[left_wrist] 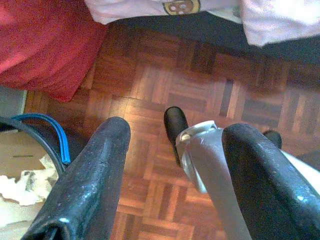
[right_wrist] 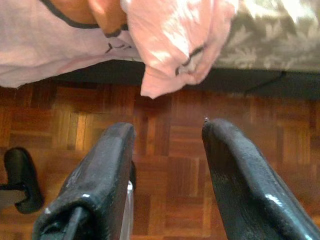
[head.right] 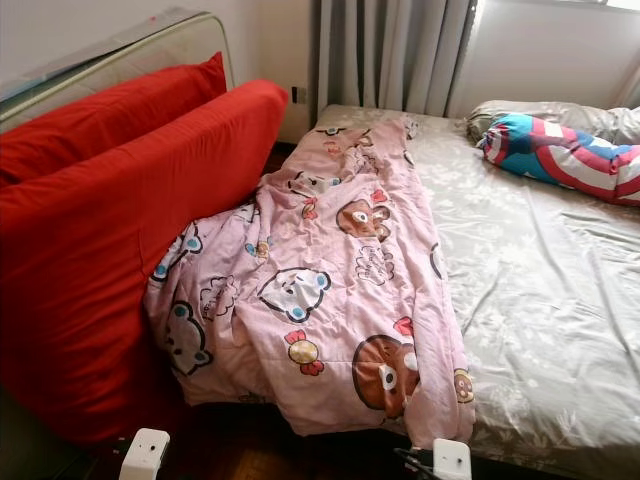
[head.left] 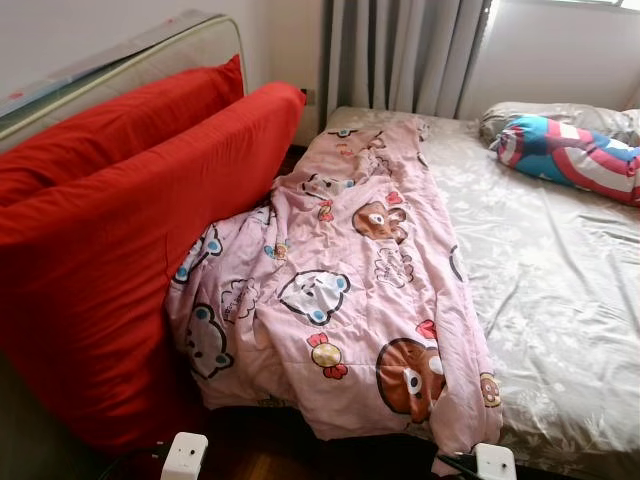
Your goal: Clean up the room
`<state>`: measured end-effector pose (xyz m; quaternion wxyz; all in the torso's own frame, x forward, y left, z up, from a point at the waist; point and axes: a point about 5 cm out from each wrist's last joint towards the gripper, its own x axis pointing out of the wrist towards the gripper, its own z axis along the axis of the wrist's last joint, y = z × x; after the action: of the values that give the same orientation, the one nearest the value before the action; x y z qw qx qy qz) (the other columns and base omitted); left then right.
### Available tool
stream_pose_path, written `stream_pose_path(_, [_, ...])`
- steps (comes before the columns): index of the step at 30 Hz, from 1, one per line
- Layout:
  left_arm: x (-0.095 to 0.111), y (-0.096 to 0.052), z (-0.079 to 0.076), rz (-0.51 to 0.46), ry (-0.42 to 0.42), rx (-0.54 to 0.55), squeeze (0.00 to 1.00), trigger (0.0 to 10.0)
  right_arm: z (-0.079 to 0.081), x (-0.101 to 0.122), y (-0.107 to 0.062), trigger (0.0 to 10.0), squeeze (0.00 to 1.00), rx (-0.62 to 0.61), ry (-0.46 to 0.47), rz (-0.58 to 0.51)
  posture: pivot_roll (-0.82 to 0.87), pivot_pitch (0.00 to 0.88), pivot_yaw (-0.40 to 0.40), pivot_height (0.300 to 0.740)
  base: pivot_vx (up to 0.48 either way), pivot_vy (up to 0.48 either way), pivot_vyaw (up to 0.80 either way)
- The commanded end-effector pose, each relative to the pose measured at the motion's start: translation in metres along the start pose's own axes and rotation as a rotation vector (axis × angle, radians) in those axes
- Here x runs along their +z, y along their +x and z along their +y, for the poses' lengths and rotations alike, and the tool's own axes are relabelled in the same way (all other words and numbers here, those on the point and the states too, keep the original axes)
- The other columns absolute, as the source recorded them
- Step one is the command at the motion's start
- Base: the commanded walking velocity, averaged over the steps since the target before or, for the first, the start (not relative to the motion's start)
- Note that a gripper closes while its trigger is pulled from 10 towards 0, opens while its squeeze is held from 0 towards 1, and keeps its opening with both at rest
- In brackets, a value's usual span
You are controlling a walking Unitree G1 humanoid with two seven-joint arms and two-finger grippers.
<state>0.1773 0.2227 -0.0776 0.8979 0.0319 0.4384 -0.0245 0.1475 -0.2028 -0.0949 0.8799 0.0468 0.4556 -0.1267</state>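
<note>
The thing to tidy here looks to be the pink quilted blanket printed with cartoon bears and cats (head.left: 340, 290), which lies crumpled along the left side of the bed with grey-beige flowered sheet (head.left: 560, 290). Its left edge is pushed against the big red fabric cushions (head.left: 110, 250) that lean on the left, and its near corner hangs over the near edge of the bed toward the brown parquet floor (right_wrist: 165, 150). I judge that the step in hand is to come close and take this blanket. To do it well, I think it is better to catch the hanging near corner first, because it is free and easy to pinch, and to hold a thick fold so the soft cloth does not slip out. Pulling toward the right, away from the cushions, should spread it flat without dragging them down. At the far right lies a blue, red and white striped pillow (head.left: 570, 155), well apart from the blanket. The left gripper (left_wrist: 175, 165) hangs low above the floor, its two black fingers clearly spread, holding nothing. The right gripper (right_wrist: 167, 165) is just below the hanging pink corner, also wide apart and empty, not touching the cloth.
</note>
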Motion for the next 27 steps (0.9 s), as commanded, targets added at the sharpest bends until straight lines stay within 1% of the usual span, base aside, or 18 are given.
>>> stream_pose_path(1, [-0.004,0.000,0.000,0.019,-0.037,0.015,0.00,10.0,0.002,-0.004,0.000,10.0,0.00,-0.005,0.007,0.027,-0.03,0.022,-0.011,0.740,0.000,0.000,0.00])
stream_pose_path(2, [-0.004,0.000,0.001,0.020,-0.049,0.021,0.00,10.0,0.004,-0.004,0.000,10.0,0.00,-0.002,0.004,0.026,-0.03,0.022,-0.011,0.740,0.000,0.000,0.00])
stream_pose_path(3, [-0.005,0.000,0.001,0.021,-0.068,0.028,0.00,10.0,0.009,-0.006,-0.001,10.0,0.00,0.026,-0.029,0.029,-0.03,0.015,-0.008,0.740,0.000,0.000,0.00])
stream_pose_path(4, [-0.005,0.000,0.001,0.021,-0.068,0.028,0.00,10.0,0.009,-0.006,-0.001,10.0,0.00,0.026,-0.029,0.029,-0.03,0.015,-0.008,0.740,0.000,0.000,0.00])
stream_pose_path(5, [-0.004,-0.001,0.001,0.020,-0.073,0.031,0.00,10.0,0.012,-0.007,-0.001,10.0,0.00,0.050,-0.066,0.031,-0.02,0.012,-0.006,0.740,0.000,0.000,0.00])
stream_pose_path(7, [-0.005,-0.001,0.002,0.020,-0.089,0.041,0.00,10.0,0.016,-0.009,-0.002,10.0,0.00,0.063,-0.073,0.032,-0.03,0.008,-0.004,0.740,0.000,0.000,0.21])
stream_pose_path(11, [-0.005,-0.001,0.003,0.022,-0.091,0.040,0.00,10.0,0.019,-0.011,-0.002,10.0,0.00,0.076,-0.112,0.034,-0.03,0.001,0.002,0.740,0.000,0.000,0.75])
stream_pose_path(16, [-0.006,-0.001,0.003,0.024,-0.095,0.038,0.00,10.0,0.018,-0.010,-0.002,10.0,0.00,0.070,-0.110,0.031,-0.03,0.000,0.001,0.740,0.000,0.000,0.79])
stream_pose_path(23, [-0.007,-0.001,0.001,0.026,-0.103,0.041,0.00,10.0,0.016,-0.013,-0.002,10.0,0.00,0.077,-0.153,0.050,-0.03,0.000,-0.006,0.740,0.000,0.000,0.79])
stream_pose_path(27, [-0.008,-0.001,0.000,0.029,-0.107,0.039,0.00,10.0,0.015,-0.013,-0.003,10.0,0.00,0.077,-0.156,0.050,-0.02,0.000,-0.010,0.740,0.000,0.000,0.79])
